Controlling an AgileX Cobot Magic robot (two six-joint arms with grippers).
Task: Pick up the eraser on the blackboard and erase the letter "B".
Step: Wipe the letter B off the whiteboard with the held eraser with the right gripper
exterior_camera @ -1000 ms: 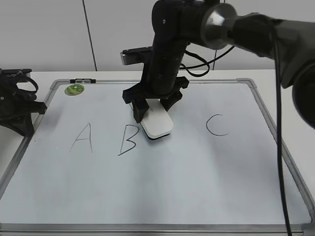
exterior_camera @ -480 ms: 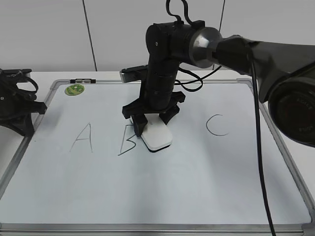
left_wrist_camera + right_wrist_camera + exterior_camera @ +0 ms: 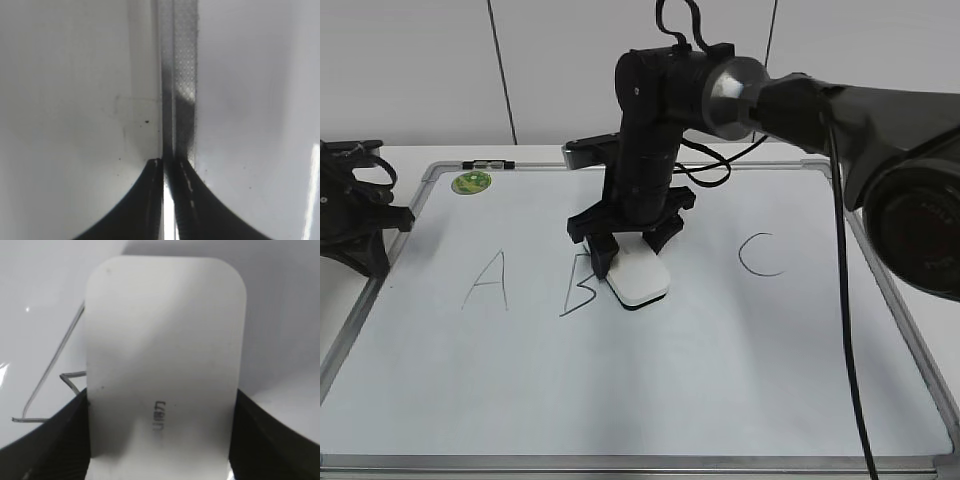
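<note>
The eraser (image 3: 638, 279) is sitting flat on the blackboard (image 3: 670, 380), touching the right side of the letter "B" (image 3: 578, 285), and I am squeezing it with my right gripper (image 3: 628, 245) while my left gripper (image 3: 167, 167) is resting pinched together.

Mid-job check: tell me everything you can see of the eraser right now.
The eraser is a smooth white rounded-rectangle block, plastic-looking, with small grey lettering on top and a dark underside edge. The right tool grips its long sides at the rear end. It sits on the blackboard, its left edge at the right side of the letter "B", whose strokes show beside it in the wrist view.
</note>
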